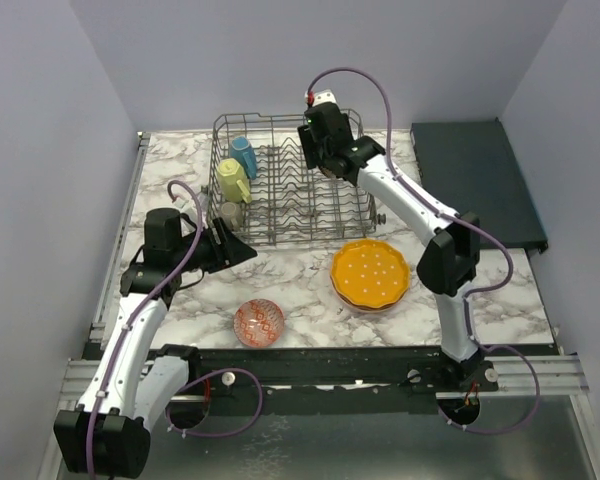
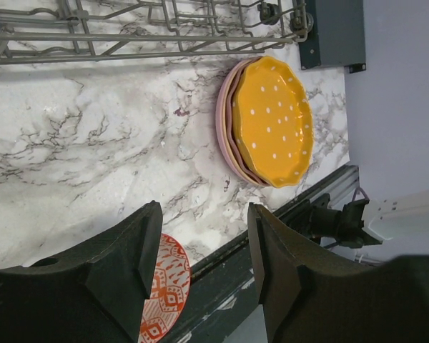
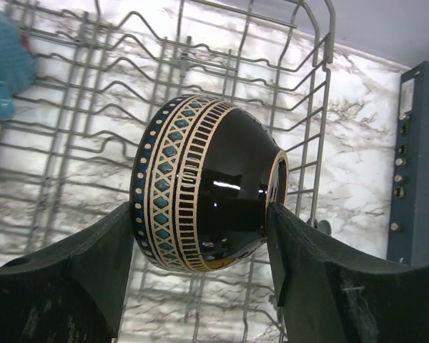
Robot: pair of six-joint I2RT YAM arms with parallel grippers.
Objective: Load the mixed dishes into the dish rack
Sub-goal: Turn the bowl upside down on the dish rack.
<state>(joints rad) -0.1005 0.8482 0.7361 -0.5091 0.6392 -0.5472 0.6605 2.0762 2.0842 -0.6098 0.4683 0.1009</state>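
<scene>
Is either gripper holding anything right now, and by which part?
Right gripper clamps the dark bowl between rim and foot; left gripper holds nothing.

The top view looks down from above and behind the arm bases, taking in the whole table (image 1: 300, 285), with the dish rack (image 1: 300, 205) on the far side. The left wrist view sits low at the near left, facing right past the rack's near edge toward the orange plate (image 2: 275, 118), both shared with the top view. The right wrist view hangs close over the rack's far right, looking down on a dark bowl (image 3: 200, 182)
</scene>
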